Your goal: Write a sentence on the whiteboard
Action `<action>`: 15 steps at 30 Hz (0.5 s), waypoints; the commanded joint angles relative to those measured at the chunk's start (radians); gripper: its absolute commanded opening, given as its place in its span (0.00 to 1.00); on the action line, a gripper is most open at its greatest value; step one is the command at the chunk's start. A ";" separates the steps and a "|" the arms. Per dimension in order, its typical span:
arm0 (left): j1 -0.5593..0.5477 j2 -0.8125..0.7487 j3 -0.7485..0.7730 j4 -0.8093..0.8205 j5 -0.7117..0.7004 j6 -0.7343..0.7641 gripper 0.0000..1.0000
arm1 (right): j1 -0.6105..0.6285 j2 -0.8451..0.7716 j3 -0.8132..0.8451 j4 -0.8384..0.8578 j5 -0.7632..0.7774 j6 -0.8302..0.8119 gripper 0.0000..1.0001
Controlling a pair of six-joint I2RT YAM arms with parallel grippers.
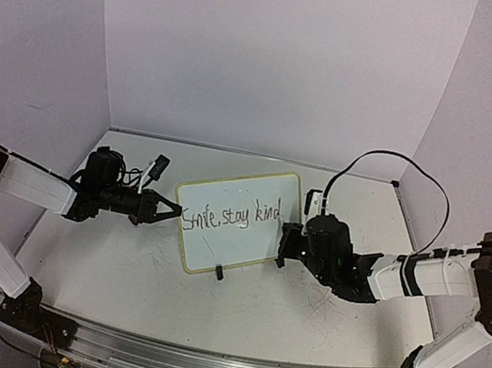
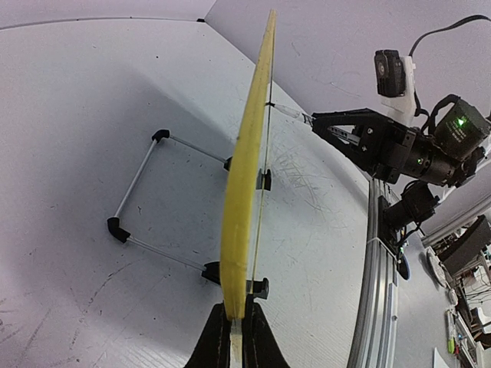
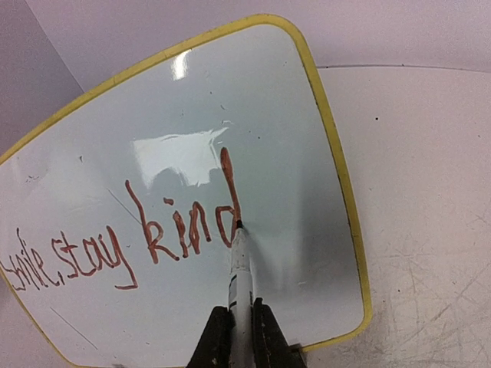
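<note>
On the desk [image 1: 114, 285], the whiteboard [image 1: 227, 249] stands propped upright between the arms, with the sentence [image 1: 229, 217] across its face.
Left fingers [image 2: 209, 349] pinch the board's left edge; right fingers [image 3: 217, 337] pinch a marker [image 3: 240, 268], its tip on the "d" of "kind". Extra pressure could tip the board on its wire stand [image 2: 136, 180] or smear that letter. Ink colour is reddish-brown, and the overhead view hides the marker.

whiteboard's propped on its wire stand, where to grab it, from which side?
Pinch the left short edge of the whiteboard, coming in edge-on from the left, a finger on each face. The panel is thin, flat and near upright, so only an edge fits; the left gripper is shut there. The marker in the right gripper occupies the front.
</note>
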 commanded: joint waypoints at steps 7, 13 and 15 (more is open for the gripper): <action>0.005 -0.016 0.015 -0.037 -0.007 0.017 0.00 | 0.003 -0.032 -0.037 -0.043 0.016 0.034 0.00; 0.004 -0.010 0.016 -0.037 -0.004 0.018 0.00 | 0.004 -0.041 -0.025 -0.047 0.030 0.021 0.00; 0.004 -0.010 0.016 -0.037 -0.004 0.017 0.00 | 0.003 -0.049 -0.019 -0.045 0.018 0.013 0.00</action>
